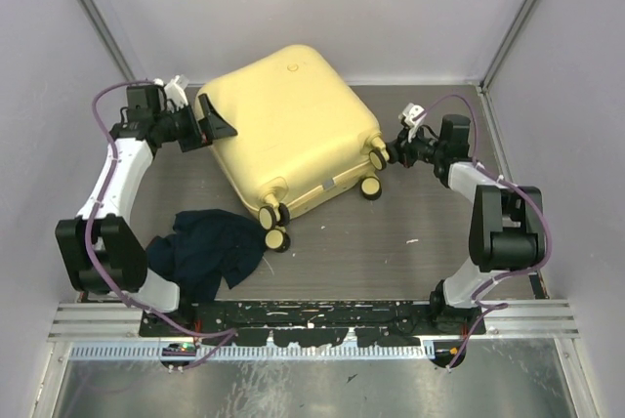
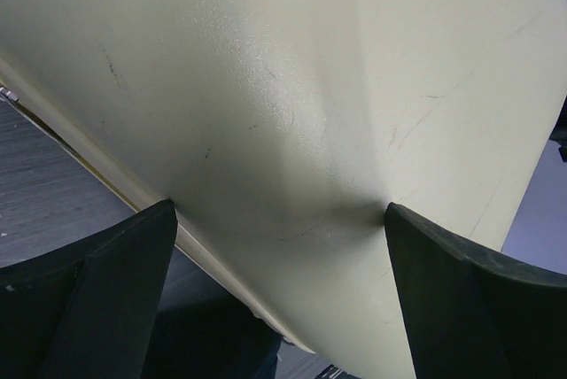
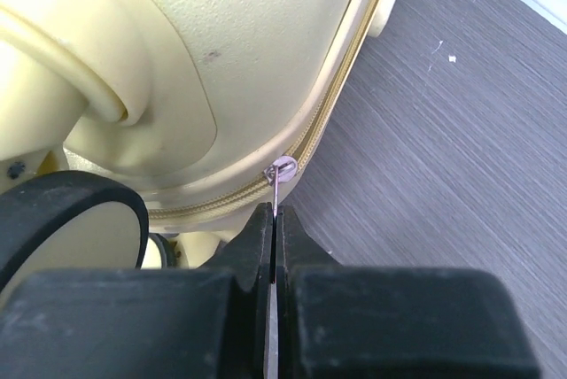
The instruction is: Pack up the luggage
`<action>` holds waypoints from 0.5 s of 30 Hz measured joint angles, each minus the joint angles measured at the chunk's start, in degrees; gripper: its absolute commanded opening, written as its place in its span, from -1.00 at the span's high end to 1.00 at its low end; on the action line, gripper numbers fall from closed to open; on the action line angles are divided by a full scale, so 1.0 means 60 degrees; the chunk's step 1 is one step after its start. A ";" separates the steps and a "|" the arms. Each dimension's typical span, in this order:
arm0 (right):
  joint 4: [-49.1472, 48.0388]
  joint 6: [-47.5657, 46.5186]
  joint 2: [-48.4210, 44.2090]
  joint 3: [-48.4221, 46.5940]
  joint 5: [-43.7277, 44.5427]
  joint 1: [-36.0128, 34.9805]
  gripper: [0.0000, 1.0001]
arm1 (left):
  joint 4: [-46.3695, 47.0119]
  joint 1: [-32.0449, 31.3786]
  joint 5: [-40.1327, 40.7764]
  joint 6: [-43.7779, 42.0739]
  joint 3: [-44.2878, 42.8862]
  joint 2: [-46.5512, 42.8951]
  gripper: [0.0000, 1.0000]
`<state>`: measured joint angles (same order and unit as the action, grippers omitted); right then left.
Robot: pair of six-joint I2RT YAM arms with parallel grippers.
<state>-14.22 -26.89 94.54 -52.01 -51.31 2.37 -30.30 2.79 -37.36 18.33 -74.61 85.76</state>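
The luggage is a large pale-yellow hard-shell suitcase lying closed on the table, its black wheels toward the front. My left gripper is open, its fingers spread against the suitcase's left side, whose shell fills the left wrist view. My right gripper is at the right front corner, shut on the thin metal zipper pull. The zipper slider sits on the yellow zipper track beside a wheel.
A dark navy garment lies crumpled on the table in front of the suitcase, by the left arm's base. Grey walls close in the table at the back and on both sides.
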 measured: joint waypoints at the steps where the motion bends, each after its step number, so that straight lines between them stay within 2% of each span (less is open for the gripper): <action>1: 0.0033 -0.0058 -0.0135 0.0120 0.0040 0.0000 0.99 | 0.0011 0.0011 -0.0087 0.0131 -0.0120 0.0160 -0.93; 6: 0.0743 -0.0619 -0.1002 0.0627 0.0328 0.0022 0.99 | -0.0131 -0.0171 -0.0248 0.0175 -0.1344 0.1392 -0.91; 11: 0.2084 -0.1362 -0.1949 0.0958 0.0397 0.0120 0.99 | -0.0612 -0.0681 -0.0270 -0.0619 -0.4087 0.3559 -0.79; 15: 0.2499 -0.1461 -0.2830 0.1628 0.0353 0.0120 0.99 | -0.1195 -0.1184 -0.0171 -0.1650 -0.6845 0.5370 -0.76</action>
<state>0.78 -35.66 77.56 -42.24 -49.19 3.09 -37.47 -4.32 -38.39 8.43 -115.68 117.97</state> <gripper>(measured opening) 0.043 0.892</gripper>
